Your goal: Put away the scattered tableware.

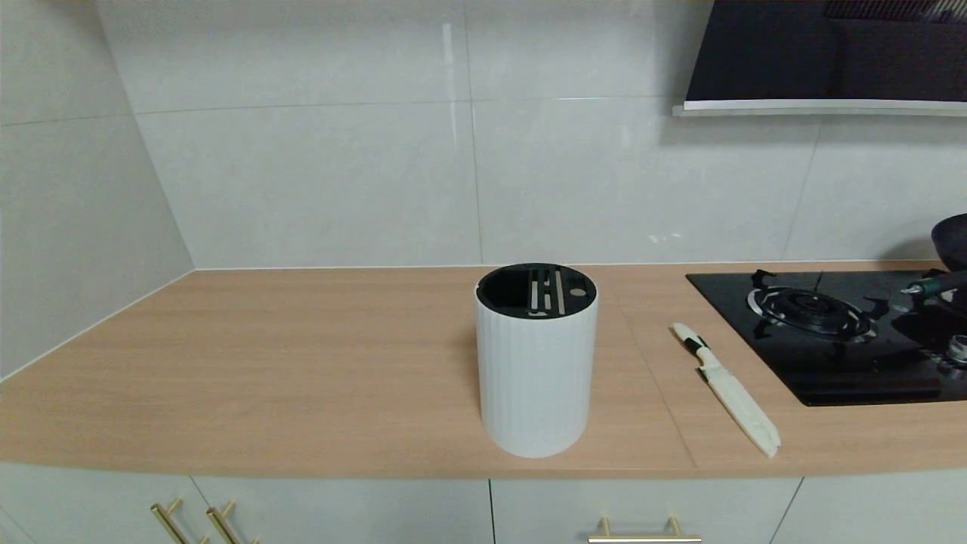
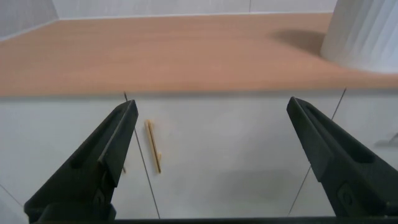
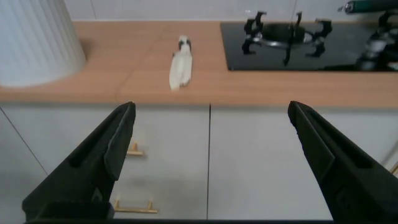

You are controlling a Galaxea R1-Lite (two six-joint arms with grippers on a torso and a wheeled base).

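A white ribbed cylindrical holder (image 1: pixel 536 363) with a black slotted top stands on the wooden counter (image 1: pixel 264 363); its base shows as the holder (image 2: pixel 364 34) and the holder (image 3: pixel 34 43) in the wrist views. A cream-coloured knife (image 1: pixel 729 389) with a black band near its handle lies flat between holder and stove, also seen as the knife (image 3: pixel 180 65). My left gripper (image 2: pixel 211 124) is open, low in front of the cabinet doors, below the counter edge. My right gripper (image 3: pixel 211 127) is open too, in front of the cabinets below the knife.
A black gas stove (image 1: pixel 838 332) with a burner sits at the right, with a dark pan (image 1: pixel 952 242) at the edge. White cabinet doors with gold handles (image 1: pixel 642 533) run under the counter. A tiled wall closes the back and left.
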